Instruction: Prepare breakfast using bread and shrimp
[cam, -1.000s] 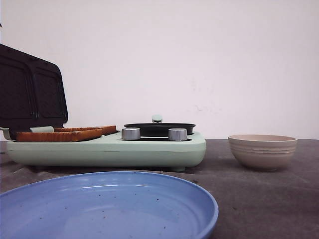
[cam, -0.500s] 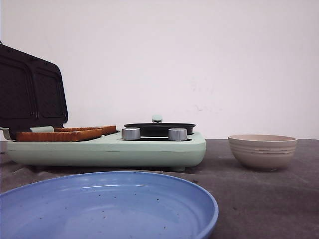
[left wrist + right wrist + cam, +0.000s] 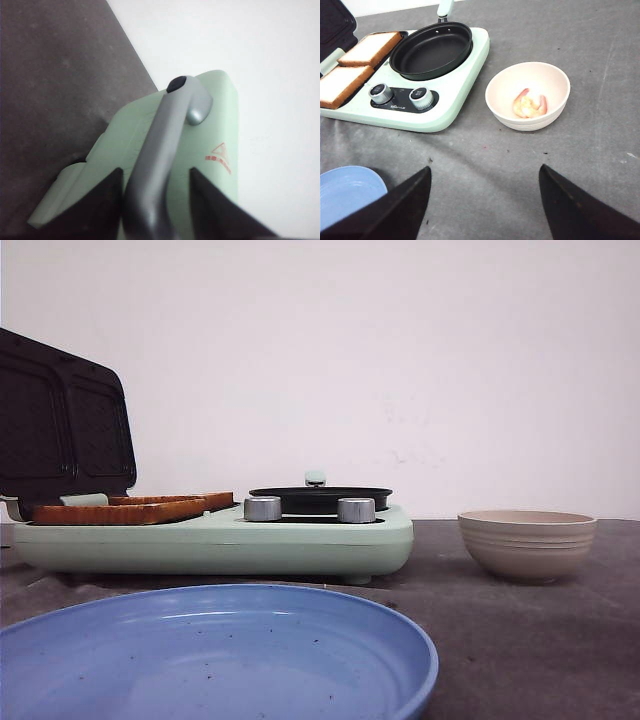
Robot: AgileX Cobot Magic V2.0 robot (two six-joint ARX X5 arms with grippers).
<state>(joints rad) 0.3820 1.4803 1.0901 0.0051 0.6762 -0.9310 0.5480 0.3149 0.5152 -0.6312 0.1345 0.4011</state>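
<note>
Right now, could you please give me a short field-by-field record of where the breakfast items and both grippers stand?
bread: two slices lying side by side in the open press of the green cooker
shrimp: in the beige bowl, cooked-looking, untouched
pan: black pan on the cooker, nothing in it
blue plate: nearest the camera, no food on it
left gripper: straddling the lid's grey handle
right gripper: open above the table

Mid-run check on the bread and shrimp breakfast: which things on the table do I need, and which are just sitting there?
Needed:
- two square untoasted bread slices on the open press plate
- pink-orange shrimp in the beige round bowl
- mint-green breakfast cooker
- its black round frying pan, empty

Possibly just sitting there:
- blue round plate, empty; may serve later

The left gripper's jaws straddle the cooker lid's grey handle.
</note>
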